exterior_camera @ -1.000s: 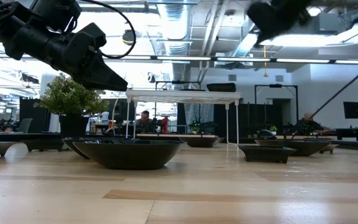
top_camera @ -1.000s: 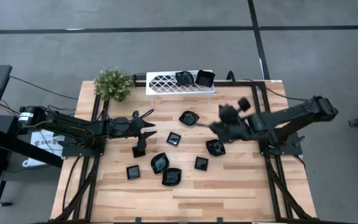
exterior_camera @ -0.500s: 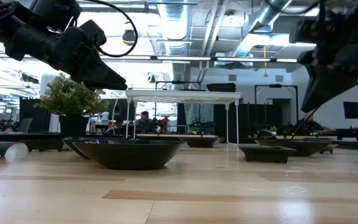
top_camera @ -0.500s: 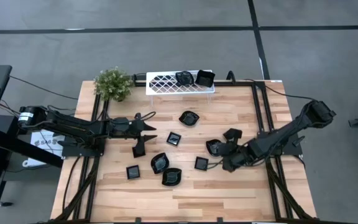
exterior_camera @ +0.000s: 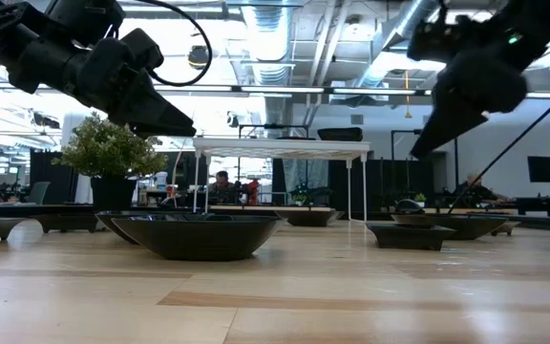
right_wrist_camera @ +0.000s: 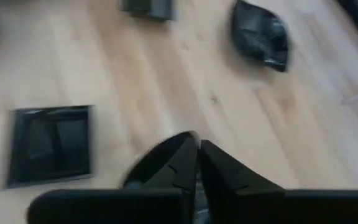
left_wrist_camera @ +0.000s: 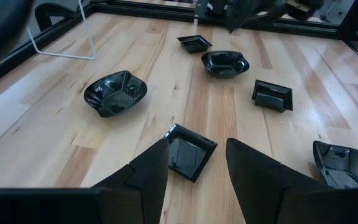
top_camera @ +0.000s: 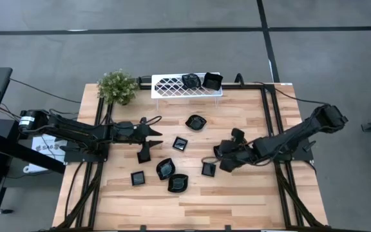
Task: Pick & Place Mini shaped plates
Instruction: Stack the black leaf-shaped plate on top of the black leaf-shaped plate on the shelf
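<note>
The right gripper [top_camera: 227, 159] is hanging low over the middle of the table with its fingers [right_wrist_camera: 178, 163] pressed together and nothing between them, so it is carrying no plate. Directly under its tips a rounded black dish [top_camera: 222, 152] is sitting on the wood, mostly hidden by the tool, and a small square plate [right_wrist_camera: 50, 145] is lying just beside it, toward the left arm. I judge this as the reaching step of a pick: the arm is lining up on that dish but is not yet gripping. Next the fingers would need to spread, straddle the rim and close on it before any lift toward the white lattice rack [top_camera: 172, 84], where two black plates [top_camera: 212, 80] are already sitting. The left gripper [left_wrist_camera: 194, 167] is waiting with its fingers apart and empty, just short of another square plate [left_wrist_camera: 189, 151]; a wavy-rimmed dish [left_wrist_camera: 115, 92] is lying farther ahead of it.
</note>
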`<state>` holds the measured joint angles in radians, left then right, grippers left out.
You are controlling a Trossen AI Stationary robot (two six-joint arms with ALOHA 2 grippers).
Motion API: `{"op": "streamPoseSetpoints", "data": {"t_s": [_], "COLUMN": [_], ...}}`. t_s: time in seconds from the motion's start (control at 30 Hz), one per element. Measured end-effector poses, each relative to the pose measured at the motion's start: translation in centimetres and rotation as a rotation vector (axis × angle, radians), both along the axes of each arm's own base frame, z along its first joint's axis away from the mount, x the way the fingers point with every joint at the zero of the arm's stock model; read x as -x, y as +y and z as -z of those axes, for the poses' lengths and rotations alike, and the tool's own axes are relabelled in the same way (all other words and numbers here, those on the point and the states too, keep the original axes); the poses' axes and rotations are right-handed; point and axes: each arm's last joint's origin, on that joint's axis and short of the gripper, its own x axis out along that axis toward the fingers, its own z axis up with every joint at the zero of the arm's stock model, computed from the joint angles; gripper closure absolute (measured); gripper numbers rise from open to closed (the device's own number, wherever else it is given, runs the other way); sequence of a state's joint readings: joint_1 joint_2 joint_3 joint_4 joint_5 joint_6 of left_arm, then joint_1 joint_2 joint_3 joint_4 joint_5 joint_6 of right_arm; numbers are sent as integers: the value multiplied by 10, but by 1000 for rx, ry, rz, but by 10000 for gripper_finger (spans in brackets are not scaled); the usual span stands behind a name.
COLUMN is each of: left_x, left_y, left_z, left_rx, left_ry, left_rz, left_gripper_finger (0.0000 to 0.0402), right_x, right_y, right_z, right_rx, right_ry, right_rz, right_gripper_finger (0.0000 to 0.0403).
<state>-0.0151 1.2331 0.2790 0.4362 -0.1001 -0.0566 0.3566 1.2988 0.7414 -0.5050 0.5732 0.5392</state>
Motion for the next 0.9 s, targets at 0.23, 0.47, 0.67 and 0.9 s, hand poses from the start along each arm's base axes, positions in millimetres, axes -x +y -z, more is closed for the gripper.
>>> {"op": "streamPoseSetpoints", "data": {"t_s": [0.23, 0.47, 0.67, 0.9], "left_x": [0, 0, 0, -1], "left_y": [0, 0, 0, 0], "left_z": [0, -1, -1, -1], "left_rx": [0, 0, 0, 0], "left_ry": [-2, -6, -8, -13], "left_rz": [0, 0, 0, 0], "left_gripper_finger": [239, 239, 239, 239], "right_x": [-14, -23, -23, -19], "right_y": [-17, -27, -28, -30], "right_z": [17, 44, 40, 25], "right_rx": [35, 86, 94, 81], "right_ry": [81, 249, 236, 227], "right_rz": [37, -17, -34, -158], "right_gripper_finger": [330, 310, 321, 331]}}
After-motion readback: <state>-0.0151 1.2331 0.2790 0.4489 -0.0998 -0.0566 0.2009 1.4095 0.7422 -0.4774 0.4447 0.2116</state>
